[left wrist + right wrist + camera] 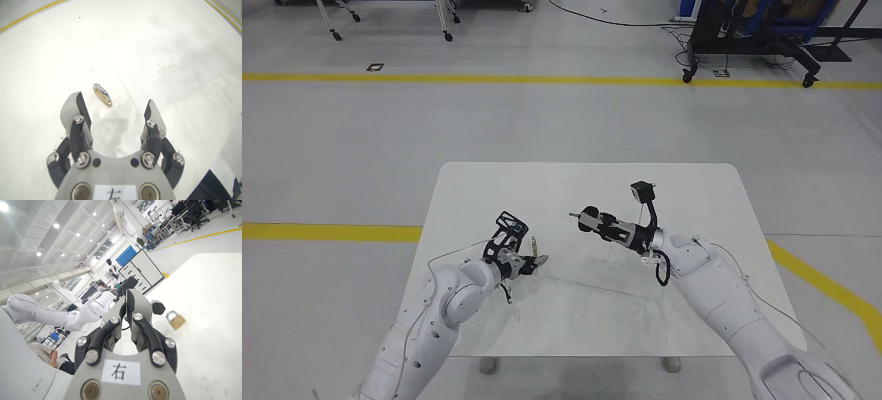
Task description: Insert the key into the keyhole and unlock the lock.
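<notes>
Top view, white table (692,200), padlock (534,245), grey floor (542,130)

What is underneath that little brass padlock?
The padlock rests directly on the white table; nothing else shows beneath it. The side touching the table is covered, and no keyhole can be seen.

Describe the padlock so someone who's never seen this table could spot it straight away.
Start at the white table and look near its middle. Just ahead of the left gripper, whose fingers are open, sits the padlock. It is small, with a brass body and shiny silver shackle, the only gold-coloured thing among grey and black gripper parts.
</notes>
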You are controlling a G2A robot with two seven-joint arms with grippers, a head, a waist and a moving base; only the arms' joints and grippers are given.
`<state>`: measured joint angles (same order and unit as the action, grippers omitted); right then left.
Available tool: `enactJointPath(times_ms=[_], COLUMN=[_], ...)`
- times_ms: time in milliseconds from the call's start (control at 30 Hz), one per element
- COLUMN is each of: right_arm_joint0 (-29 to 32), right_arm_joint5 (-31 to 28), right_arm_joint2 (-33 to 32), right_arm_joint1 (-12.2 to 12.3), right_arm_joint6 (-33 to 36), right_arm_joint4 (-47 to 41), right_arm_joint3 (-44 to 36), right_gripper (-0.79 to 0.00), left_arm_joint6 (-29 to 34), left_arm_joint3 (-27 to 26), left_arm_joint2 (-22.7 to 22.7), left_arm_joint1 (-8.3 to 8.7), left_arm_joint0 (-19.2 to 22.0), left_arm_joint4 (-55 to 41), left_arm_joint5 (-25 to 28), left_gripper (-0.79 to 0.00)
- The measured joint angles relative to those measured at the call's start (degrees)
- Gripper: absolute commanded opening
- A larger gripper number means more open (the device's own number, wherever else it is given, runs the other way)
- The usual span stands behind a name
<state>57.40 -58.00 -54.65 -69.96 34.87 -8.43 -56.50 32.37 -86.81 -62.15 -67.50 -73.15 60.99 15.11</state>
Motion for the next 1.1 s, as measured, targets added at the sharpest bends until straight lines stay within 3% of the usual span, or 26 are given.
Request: enactJointPath(times_ms=[167, 300, 600, 700, 800, 1100], right_arm_joint0=[0.0, 0.0, 0.0, 0.0, 0.0, 0.0], right_arm_joint5=[0.0, 0.0, 0.0, 0.0, 0.0, 0.0], right_arm_joint2=[0.0, 0.0, 0.0, 0.0, 0.0, 0.0], right_arm_joint1=[0.0, 0.0, 0.0, 0.0, 0.0, 0.0], right_arm_joint6=[0.0, 0.0, 0.0, 0.0, 0.0, 0.0], right_arm_joint4=[0.0, 0.0, 0.0, 0.0, 0.0, 0.0], right_arm_joint3=[0.0, 0.0, 0.0, 0.0, 0.0, 0.0], right_gripper=[-0.785, -0.785, -0.785, -0.785, -0.785, -0.785], left_arm_joint6=[0.2, 0.8, 2.9, 3.5, 3.6, 4.2], left_arm_joint3=[1.1, 1.1, 3.1, 4.1, 4.7, 6.7], left_arm_joint2=[1.2, 1.4, 2.7, 3.3, 3.6, 4.1], left_arm_joint1=[-0.39, -0.48, -0.95, -1.19, -1.36, -1.60], left_arm_joint0=[1.3, 1.7, 3.9, 5.1, 5.8, 7.1], left_arm_joint4=[0.5, 0.4, 0.0, -0.5, -0.7, -0.1], left_arm_joint5=[-1.5, -1.5, -1.1, -0.9, -1.0, -0.6], left_gripper=[-0.376, -0.357, -0.409, -0.523, -0.760, -0.785])
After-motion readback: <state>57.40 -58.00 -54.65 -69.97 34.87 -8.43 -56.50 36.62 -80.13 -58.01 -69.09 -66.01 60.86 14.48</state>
